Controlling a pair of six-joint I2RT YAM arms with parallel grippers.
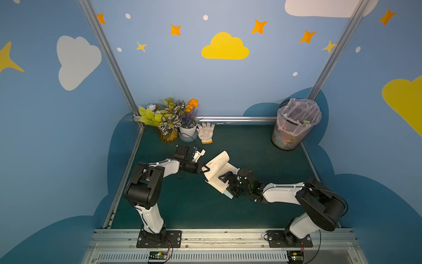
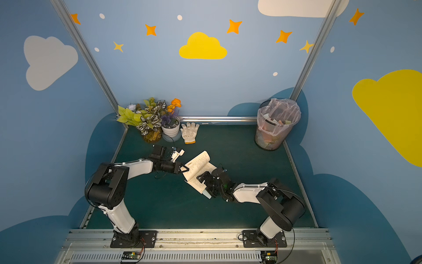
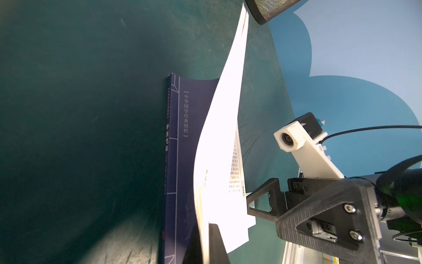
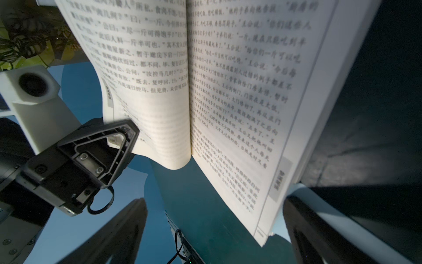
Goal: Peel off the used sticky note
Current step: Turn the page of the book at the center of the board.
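An open book (image 1: 218, 165) (image 2: 198, 166) lies mid-table, its dark blue cover (image 3: 182, 137) down on the mat. My left gripper (image 1: 206, 168) (image 2: 186, 168) (image 3: 206, 244) is shut on the edge of a sheaf of its pages, which it holds lifted and curved. Over the printed right-hand page (image 4: 239, 102) my right gripper (image 1: 228, 185) (image 2: 204, 182) (image 4: 212, 228) stands wide open, with nothing between its fingers. A pale blue-green strip (image 1: 229, 194) pokes out under the book's near corner. The sticky note is that strip.
A mesh bin (image 1: 295, 124) (image 2: 277, 124) with a pink liner stands at the back right. Potted plants (image 1: 173, 118) and a white glove (image 1: 205, 132) sit at the back left. Metal rails edge the green table (image 1: 251, 205).
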